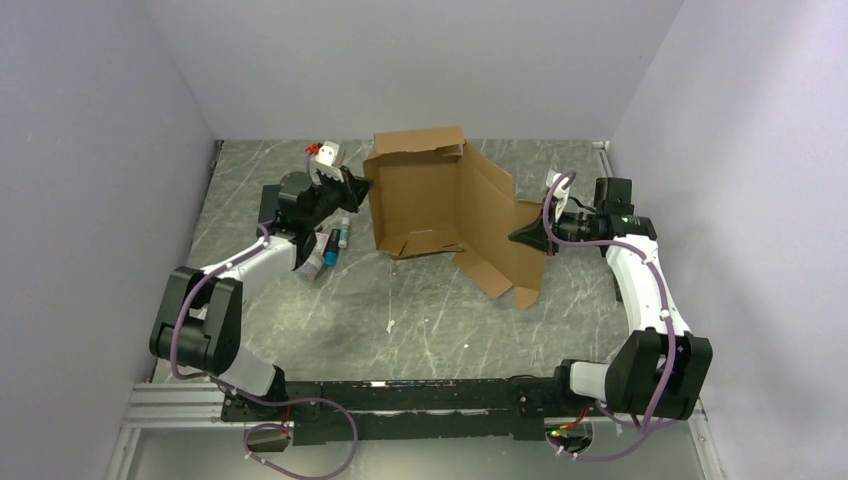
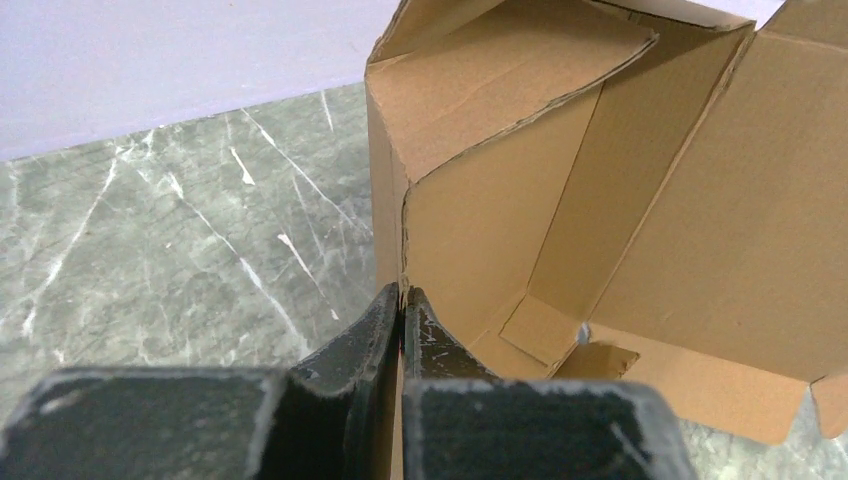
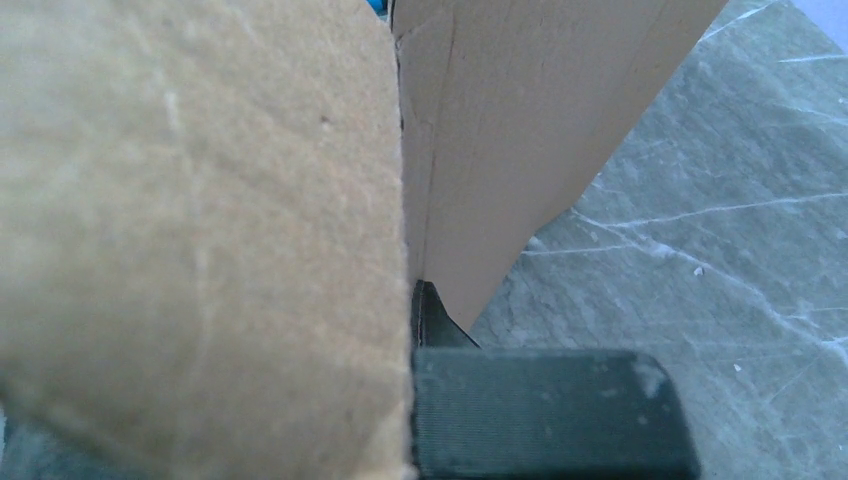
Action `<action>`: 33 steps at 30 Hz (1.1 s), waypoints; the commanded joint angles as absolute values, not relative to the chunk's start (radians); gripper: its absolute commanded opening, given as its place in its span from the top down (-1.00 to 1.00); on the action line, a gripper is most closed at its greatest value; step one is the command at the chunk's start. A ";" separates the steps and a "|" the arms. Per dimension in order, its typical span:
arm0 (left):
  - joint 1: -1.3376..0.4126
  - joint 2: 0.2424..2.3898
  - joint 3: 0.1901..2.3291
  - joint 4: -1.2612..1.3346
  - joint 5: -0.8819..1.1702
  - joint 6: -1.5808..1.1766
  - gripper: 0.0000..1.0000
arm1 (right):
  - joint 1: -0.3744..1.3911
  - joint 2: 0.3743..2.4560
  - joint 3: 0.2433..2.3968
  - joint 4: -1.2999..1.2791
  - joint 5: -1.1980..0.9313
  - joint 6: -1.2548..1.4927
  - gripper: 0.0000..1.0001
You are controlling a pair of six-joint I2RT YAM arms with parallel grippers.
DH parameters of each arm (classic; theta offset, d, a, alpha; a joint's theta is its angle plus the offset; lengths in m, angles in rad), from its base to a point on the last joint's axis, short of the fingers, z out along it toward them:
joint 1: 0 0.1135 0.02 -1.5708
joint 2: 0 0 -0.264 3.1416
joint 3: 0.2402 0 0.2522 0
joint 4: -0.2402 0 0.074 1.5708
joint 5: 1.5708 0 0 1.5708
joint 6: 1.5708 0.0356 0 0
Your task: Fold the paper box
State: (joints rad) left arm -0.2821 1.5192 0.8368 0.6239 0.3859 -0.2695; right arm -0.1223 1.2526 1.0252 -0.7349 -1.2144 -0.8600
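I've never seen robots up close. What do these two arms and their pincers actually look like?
Both the left arm and the right arm mix white tube-like links with chunky black joints. Purple cables loop along them. The left gripper and right gripper are black wedges, and the fingers are scuffed whitish. A small green light glows on the right wrist.

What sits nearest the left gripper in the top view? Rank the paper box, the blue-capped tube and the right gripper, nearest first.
1. paper box: touching, its left wall pinched in the left gripper.
2. blue-capped tube: apart, lying just on that gripper's near side.
3. right gripper: far across the box, at its right flap.
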 commanded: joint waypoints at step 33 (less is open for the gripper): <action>-0.450 1.443 0.917 0.367 0.230 0.016 0.74 | -0.166 1.274 1.005 -0.739 -1.244 -0.896 1.00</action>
